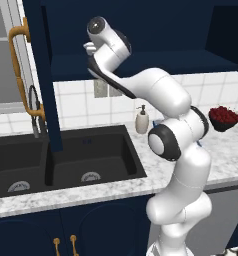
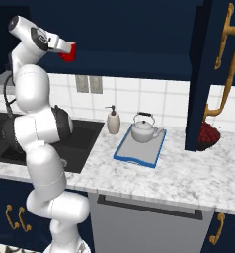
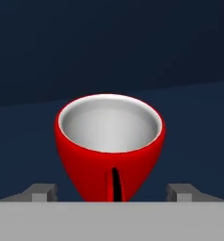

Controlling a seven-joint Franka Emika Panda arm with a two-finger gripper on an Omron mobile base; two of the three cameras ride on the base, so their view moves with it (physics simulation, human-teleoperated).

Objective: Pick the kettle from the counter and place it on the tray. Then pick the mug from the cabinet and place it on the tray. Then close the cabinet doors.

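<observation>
The kettle [image 2: 143, 128] already sits on the tray [image 2: 139, 154], so the step in hand is taking the mug [image 3: 110, 141] from the cabinet [image 2: 119, 34]. To do it well, the gripper [image 3: 111, 192] should go a little more forward until its fingers stand on both sides of the red body, below the wide rim, and then close slowly and evenly. The mug becomes narrow toward its base, so I judge that a grip too low could let it slip or tip; a grip around the middle looks safer. After closing, it is better to lift it a little from the shelf [image 3: 194, 141] before pulling back, so the base does not drag.

In the hand view the mug stands upright on the shelf, directly at 12 o'clock from the gripper, with its thin handle turned toward the camera. The two fingertips stand apart, one at about 8 o'clock and one at about 4 o'clock from the mug's base, wider than the lower body. They seem not to touch it yet, but the lower edge of this view hides the contact area, so I cannot be sure. In the right base view the mug shows just at the end of the hand, high at the cabinet opening, well apart from the tray on the counter [image 2: 198, 173].
</observation>
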